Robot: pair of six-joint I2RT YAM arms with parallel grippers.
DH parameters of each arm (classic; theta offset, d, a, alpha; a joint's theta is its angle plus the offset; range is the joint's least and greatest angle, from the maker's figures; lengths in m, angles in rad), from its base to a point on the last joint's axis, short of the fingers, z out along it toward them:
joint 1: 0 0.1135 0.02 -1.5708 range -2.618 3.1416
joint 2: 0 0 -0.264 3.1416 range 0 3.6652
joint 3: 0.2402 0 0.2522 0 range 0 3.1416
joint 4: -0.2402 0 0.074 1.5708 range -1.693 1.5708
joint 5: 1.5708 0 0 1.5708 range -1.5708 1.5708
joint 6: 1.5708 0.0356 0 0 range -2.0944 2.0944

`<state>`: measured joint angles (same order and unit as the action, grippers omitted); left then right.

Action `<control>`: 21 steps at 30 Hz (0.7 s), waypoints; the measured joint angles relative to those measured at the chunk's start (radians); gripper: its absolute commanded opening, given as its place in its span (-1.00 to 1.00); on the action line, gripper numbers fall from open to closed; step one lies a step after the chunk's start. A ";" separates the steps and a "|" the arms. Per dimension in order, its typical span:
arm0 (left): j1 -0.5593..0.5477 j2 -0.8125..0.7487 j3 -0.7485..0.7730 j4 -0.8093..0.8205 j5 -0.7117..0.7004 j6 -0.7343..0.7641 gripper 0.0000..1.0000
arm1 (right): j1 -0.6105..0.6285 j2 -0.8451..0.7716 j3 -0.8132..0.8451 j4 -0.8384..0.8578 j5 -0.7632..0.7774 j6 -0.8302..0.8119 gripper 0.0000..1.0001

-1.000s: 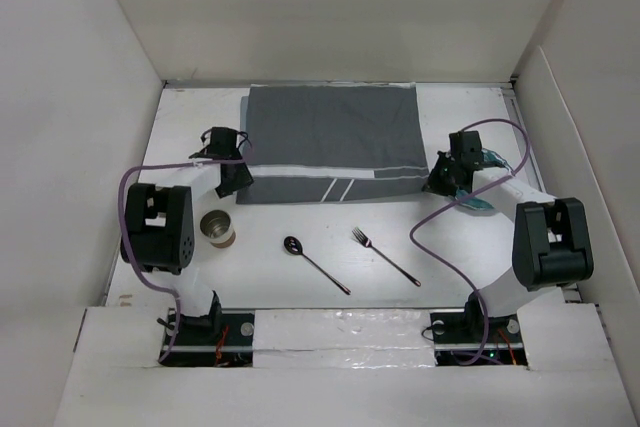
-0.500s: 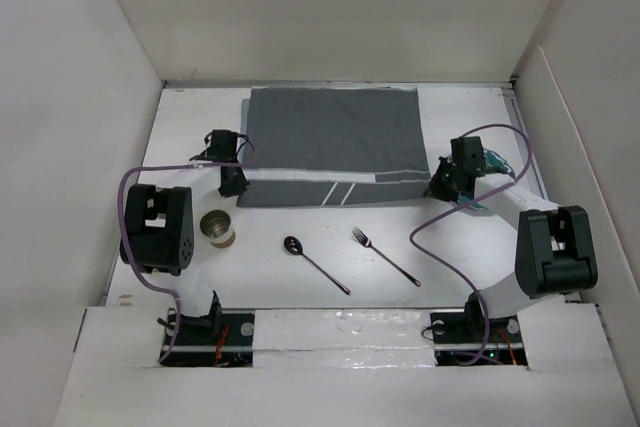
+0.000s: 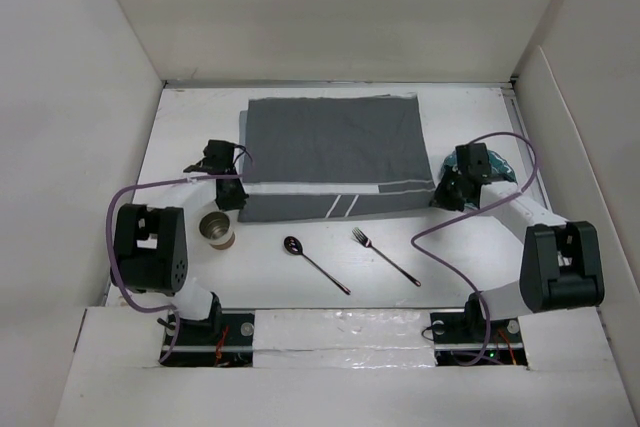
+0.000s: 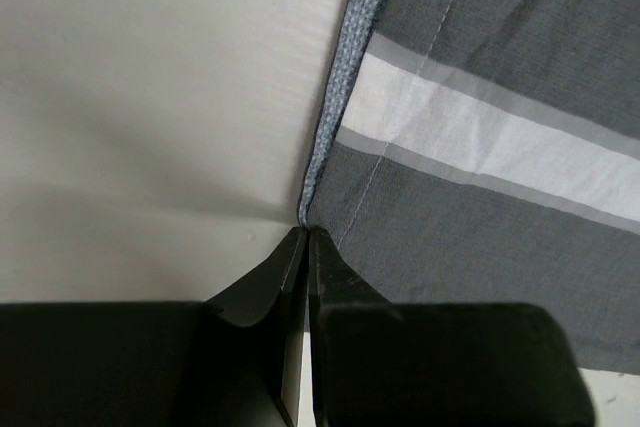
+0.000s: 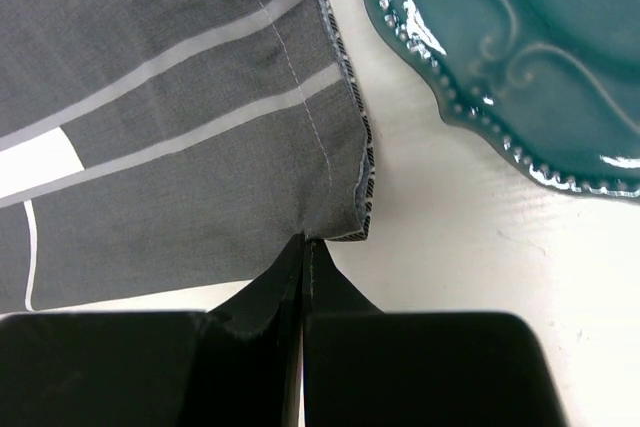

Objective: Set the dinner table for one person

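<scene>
- The white counter [image 3: 190, 122] spreads out ahead of both arms and carries every item in view.
- A dark grey placemat [image 3: 330, 152] with white stripes lies flat on it, in the middle toward the far side.
- The left pincer [image 4: 305, 237] is pressed together on the placemat's left edge, near its near corner.
- The right pincer [image 5: 303, 245] is clamped on the near right corner.
- A teal plate [image 5: 540, 57] sits just beside that corner.
- A metal cup [image 3: 217, 229], a spoon [image 3: 315, 262] and a fork [image 3: 385, 255] lie on the near side of the placemat.
</scene>
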<state>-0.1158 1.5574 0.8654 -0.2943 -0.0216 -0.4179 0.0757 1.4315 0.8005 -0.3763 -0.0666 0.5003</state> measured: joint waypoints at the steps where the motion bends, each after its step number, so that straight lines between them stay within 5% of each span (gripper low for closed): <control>1: 0.000 -0.012 -0.002 -0.009 0.003 0.001 -1.00 | 0.000 -0.009 -0.003 -0.007 0.000 0.000 -1.00; 7: 0.000 -0.050 -0.001 -0.026 0.013 0.003 -0.96 | -0.001 -0.059 -0.040 -0.045 -0.009 0.001 -0.97; 9: 0.000 -0.051 0.000 -0.028 0.014 0.007 -0.64 | -0.002 -0.064 -0.047 -0.059 -0.014 0.004 -0.58; 15: 0.000 -0.051 0.076 -0.047 0.062 0.013 -0.23 | -0.006 -0.082 0.010 -0.148 -0.008 0.008 0.24; 21: 0.000 -0.055 0.248 -0.004 0.166 0.001 -0.27 | -0.088 -0.213 0.138 -0.134 0.014 0.050 0.31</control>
<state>-0.1154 1.5021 1.1130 -0.2981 0.1444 -0.4168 -0.0120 1.2186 0.9390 -0.5106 -0.0521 0.5503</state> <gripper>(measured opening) 0.393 0.657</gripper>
